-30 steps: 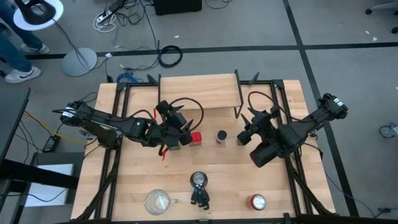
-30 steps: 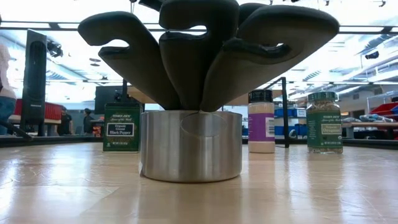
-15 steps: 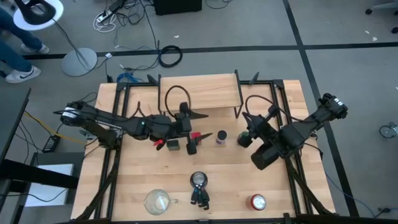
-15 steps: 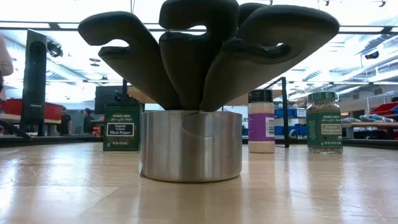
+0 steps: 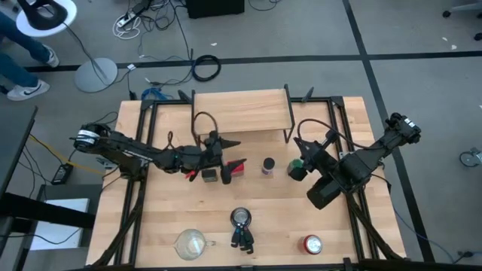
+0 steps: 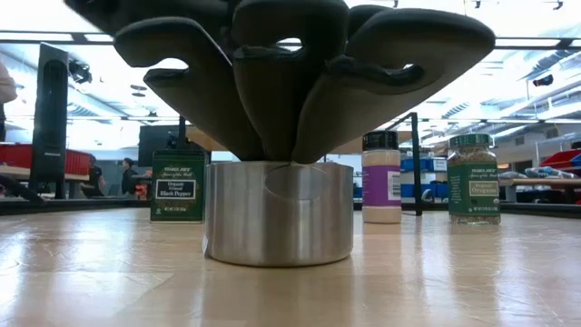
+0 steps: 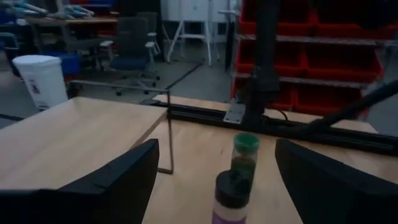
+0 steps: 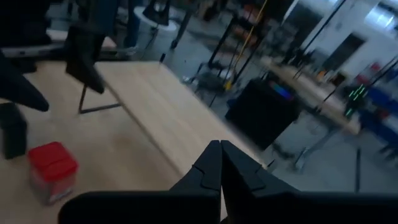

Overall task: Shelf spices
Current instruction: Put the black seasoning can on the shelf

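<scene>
Nearest my low camera sits a steel holder (image 6: 279, 213) stuffed with dark utensils, and behind it I see the dark olive tin (image 6: 177, 186), the purple-labelled jar (image 6: 381, 178) and the green-lidded jar (image 6: 473, 179) standing upright on the table (image 5: 263, 207). From above, my left arm stretches flat across the table, its gripper (image 5: 228, 167) spread wide over the olive tin and the red tin (image 5: 239, 170), gripping neither. My right gripper (image 5: 301, 162) hangs high above the table, fingers (image 8: 219, 163) pressed together on nothing. Farther back the shelf (image 5: 241, 111) carries no spices.
</scene>
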`<state>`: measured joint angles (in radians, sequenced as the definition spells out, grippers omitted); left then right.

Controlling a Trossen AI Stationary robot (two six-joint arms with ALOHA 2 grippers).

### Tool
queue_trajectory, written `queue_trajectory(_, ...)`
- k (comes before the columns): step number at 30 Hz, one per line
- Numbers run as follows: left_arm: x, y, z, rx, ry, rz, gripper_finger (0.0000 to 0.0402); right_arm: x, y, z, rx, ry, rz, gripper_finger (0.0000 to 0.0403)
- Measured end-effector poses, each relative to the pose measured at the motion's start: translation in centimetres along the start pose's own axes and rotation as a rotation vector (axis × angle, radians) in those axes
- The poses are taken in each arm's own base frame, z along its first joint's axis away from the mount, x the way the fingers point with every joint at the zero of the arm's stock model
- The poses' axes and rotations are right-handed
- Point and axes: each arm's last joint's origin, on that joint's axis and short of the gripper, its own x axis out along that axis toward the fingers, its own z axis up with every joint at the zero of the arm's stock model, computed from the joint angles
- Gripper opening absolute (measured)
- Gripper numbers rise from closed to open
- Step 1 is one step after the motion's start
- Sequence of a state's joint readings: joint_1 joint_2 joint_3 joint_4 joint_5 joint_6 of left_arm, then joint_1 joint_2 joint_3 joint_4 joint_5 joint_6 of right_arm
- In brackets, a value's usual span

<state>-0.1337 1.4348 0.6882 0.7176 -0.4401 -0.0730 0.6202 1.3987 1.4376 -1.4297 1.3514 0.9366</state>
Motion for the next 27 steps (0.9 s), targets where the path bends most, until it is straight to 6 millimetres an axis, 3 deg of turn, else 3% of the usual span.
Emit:
queue_trajectory(3,-2.1,0.5,0.1,-0.039,-0.105,0.023,0.0317,-1.0,-1.5,-0.1,0.002,-0.090,-0.031,0.0000)
queue_trajectory(11,-11.0,3.2,2.5,-0.048,-0.333,0.083,0.0276,-3.5,-6.0,-0.7,0.044,-0.201,0.057,0.0000)
queue_trajectory(15,-14.4,4.5,3.6,-0.019,-0.375,0.115,0.0253,-4.1,-7.7,-1.6,0.053,-0.255,0.087,0.0000)
queue_trajectory(21,-17.3,5.8,4.3,-0.004,-0.364,0.116,0.0231,-3.9,-9.5,-3.8,0.086,-0.284,0.122,0.0000)
queue_trajectory(27,-18.1,6.3,3.4,0.012,-0.268,0.103,0.0227,-3.2,-9.9,-6.0,0.167,-0.280,0.135,0.0000)
